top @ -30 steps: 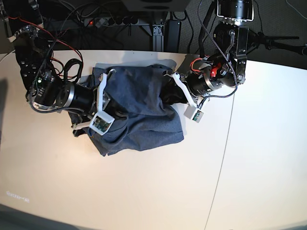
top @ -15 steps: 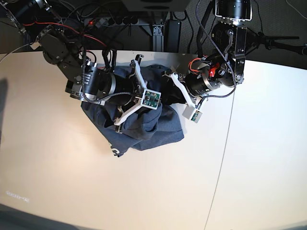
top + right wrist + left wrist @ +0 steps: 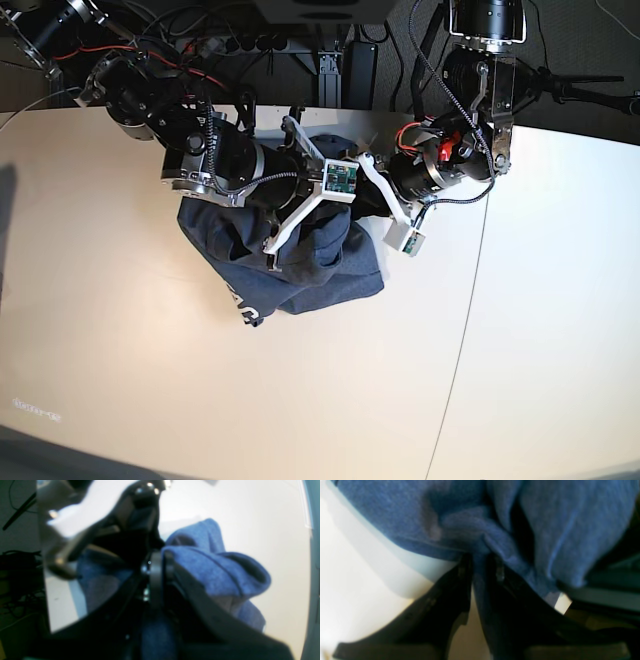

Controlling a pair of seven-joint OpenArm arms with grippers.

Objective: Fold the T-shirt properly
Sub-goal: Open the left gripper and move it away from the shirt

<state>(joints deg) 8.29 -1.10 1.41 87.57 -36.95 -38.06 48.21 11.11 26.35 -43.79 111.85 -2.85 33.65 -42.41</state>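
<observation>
Left wrist view is showing the left gripper [image 3: 481,562] pinching a bunched fold of the shirt [image 3: 545,530] just ahead of its tips. Beyond it, the right gripper [image 3: 157,562] is also clamping cloth, having swung from the shirt's far side across to meet the left. The shirt [image 3: 300,260] is now hanging from both grippers, lettering peeking out.

Even bright overhead light in base view, both wrist views blurred, glare washing out the table [image 3: 275,542]
</observation>
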